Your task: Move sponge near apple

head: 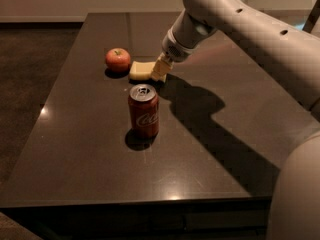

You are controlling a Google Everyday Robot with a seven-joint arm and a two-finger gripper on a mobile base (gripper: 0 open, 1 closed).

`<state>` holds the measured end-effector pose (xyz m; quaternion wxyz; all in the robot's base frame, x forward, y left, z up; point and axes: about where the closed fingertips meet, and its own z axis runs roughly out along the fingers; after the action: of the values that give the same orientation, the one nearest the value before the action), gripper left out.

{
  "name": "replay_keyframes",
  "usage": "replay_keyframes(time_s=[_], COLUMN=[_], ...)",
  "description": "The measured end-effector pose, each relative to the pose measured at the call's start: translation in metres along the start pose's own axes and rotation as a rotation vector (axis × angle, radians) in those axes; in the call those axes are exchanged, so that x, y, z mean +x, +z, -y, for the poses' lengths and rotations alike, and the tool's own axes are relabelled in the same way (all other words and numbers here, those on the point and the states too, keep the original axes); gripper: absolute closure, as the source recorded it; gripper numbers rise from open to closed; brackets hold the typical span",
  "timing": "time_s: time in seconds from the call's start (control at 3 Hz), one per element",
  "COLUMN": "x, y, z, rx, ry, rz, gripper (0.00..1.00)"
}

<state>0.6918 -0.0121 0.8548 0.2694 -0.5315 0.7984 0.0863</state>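
On dark table [90,144], gripper [160,73] at one end of sponge [141,70], fingers [162,64] opening, apple [118,60] just beside

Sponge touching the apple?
Cannot tell. Camera view: the sponge has its left edge at the apple outline, with no plain gap or contact. The gripper is at the sponge's right end.

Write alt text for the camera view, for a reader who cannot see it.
A pale robot arm reaches in from the right, its claw at the right end of a yellow sponge lying just right of a red apple on a dark table. A red cola can stands upright nearer the camera.
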Motion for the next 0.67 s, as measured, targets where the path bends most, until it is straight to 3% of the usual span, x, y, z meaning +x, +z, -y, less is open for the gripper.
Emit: replay_keyframes(time_s=[0.67], x=[-0.0002], y=[0.0045], z=[-0.0022], rx=[-0.007], ry=[-0.002], rz=[-0.003], gripper=[0.13])
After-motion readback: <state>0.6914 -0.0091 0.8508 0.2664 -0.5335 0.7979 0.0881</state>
